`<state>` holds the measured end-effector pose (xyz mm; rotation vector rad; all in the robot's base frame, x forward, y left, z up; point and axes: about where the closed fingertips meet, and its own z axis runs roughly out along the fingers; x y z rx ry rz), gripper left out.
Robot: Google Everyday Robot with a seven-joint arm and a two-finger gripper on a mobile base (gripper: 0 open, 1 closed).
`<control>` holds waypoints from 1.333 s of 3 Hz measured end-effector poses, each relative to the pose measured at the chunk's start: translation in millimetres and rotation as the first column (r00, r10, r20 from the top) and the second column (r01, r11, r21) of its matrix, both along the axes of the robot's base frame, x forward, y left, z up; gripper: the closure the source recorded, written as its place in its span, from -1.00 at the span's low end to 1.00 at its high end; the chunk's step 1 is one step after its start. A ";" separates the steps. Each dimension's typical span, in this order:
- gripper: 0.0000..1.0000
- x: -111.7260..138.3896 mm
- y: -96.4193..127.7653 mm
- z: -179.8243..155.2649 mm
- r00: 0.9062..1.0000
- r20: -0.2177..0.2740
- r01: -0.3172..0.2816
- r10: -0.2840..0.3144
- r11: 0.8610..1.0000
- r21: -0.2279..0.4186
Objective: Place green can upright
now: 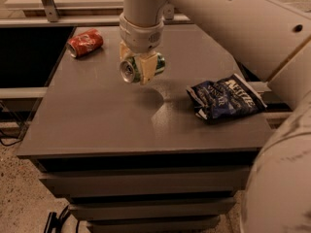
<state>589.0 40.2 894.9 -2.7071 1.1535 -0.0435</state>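
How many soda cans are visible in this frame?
2. The green can is held sideways in the gripper above the middle of the table. The red can lies on its side at the table's far left corner. None appear hidden.
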 end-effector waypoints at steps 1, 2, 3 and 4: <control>1.00 0.0 0.0 0.0 1.000 0.000 0.000 0.000 1.000 0.000; 1.00 -2.3 1.0 -1.1 1.000 0.004 0.026 -0.026 1.000 0.001; 1.00 -12.4 -0.6 0.5 0.997 0.003 0.072 -0.072 0.997 0.006; 1.00 -24.8 -4.5 1.1 0.991 -0.003 0.137 -0.137 0.990 0.020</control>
